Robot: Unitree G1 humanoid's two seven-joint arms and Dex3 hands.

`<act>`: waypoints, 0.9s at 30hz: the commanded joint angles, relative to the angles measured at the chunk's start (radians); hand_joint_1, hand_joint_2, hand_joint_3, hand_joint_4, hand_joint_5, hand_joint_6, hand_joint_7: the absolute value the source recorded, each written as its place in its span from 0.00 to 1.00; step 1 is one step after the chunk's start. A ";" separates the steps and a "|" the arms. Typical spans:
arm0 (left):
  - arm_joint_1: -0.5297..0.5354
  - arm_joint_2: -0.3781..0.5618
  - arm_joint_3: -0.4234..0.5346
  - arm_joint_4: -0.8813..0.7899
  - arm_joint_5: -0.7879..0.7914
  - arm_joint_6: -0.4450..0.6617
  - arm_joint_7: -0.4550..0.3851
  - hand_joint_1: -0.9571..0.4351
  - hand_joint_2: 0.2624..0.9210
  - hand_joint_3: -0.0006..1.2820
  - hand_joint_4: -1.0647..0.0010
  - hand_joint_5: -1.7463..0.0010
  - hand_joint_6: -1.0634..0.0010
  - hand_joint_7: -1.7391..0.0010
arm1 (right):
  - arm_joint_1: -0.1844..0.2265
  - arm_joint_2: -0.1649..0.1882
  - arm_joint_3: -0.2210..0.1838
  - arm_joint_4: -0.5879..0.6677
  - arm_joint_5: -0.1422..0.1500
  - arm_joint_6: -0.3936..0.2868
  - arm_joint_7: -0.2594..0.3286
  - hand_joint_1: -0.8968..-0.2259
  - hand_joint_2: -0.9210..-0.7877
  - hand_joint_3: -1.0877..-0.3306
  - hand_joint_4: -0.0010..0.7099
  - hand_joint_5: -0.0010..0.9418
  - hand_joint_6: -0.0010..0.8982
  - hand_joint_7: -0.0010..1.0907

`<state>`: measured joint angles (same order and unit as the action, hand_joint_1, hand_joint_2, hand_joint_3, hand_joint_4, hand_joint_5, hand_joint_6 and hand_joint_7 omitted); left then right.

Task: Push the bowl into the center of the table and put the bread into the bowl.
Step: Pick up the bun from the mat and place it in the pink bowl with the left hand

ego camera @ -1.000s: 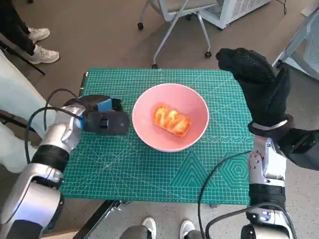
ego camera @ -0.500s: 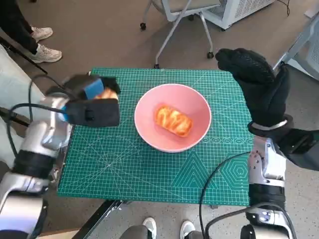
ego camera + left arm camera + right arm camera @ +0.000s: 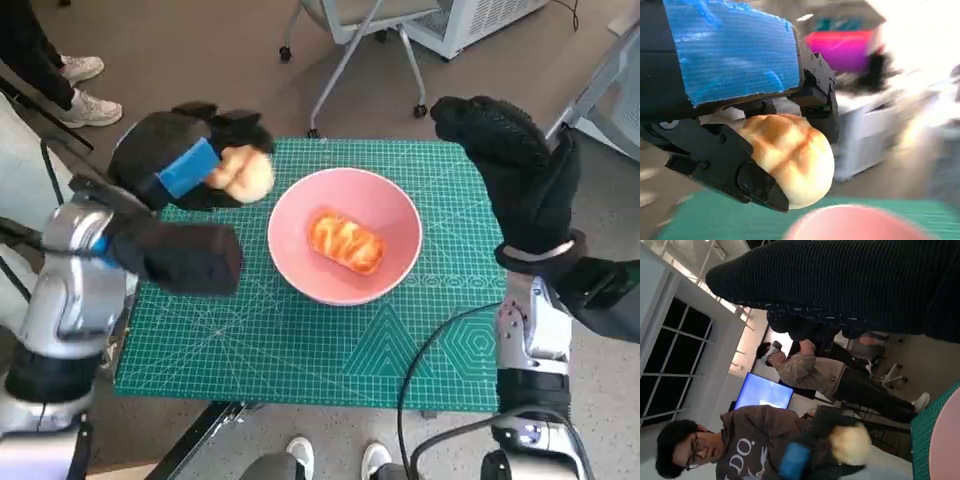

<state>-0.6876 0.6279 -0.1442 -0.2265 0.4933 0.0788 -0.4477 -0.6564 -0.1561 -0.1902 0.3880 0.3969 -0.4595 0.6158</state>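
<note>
A pink bowl (image 3: 345,240) stands near the middle of the green cutting mat (image 3: 300,340) with an orange-glazed bread (image 3: 346,242) lying in it. My left hand (image 3: 185,160) is raised over the mat's far left corner, left of the bowl, and grips a pale round bread roll (image 3: 243,174). The left wrist view shows that roll (image 3: 790,157) held between the black fingers (image 3: 747,180), above the bowl's pink rim (image 3: 855,222). My right hand (image 3: 510,165) in its black glove is lifted at the mat's right edge, fingers together, holding nothing.
An office chair base (image 3: 345,60) stands beyond the table. A person's white shoes (image 3: 75,90) are on the floor at the far left. The right wrist view shows a person (image 3: 710,450) close by and another person standing (image 3: 830,377) farther off.
My left hand has risen from the mat's left side and swung up toward the far left corner, carrying the bread roll closer to the bowl. The right hand has stayed put.
</note>
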 commanded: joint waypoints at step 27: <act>-0.075 -0.229 -0.245 0.290 0.135 0.008 -0.066 0.80 0.97 0.10 0.48 0.36 0.48 0.66 | 0.021 -0.015 -0.009 0.030 0.000 -0.001 0.022 0.36 0.00 0.35 0.22 0.00 0.00 0.39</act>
<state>-0.7640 0.4155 -0.3934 0.0813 0.6276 0.0323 -0.4824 -0.6536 -0.1596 -0.1964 0.4002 0.3972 -0.4622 0.6334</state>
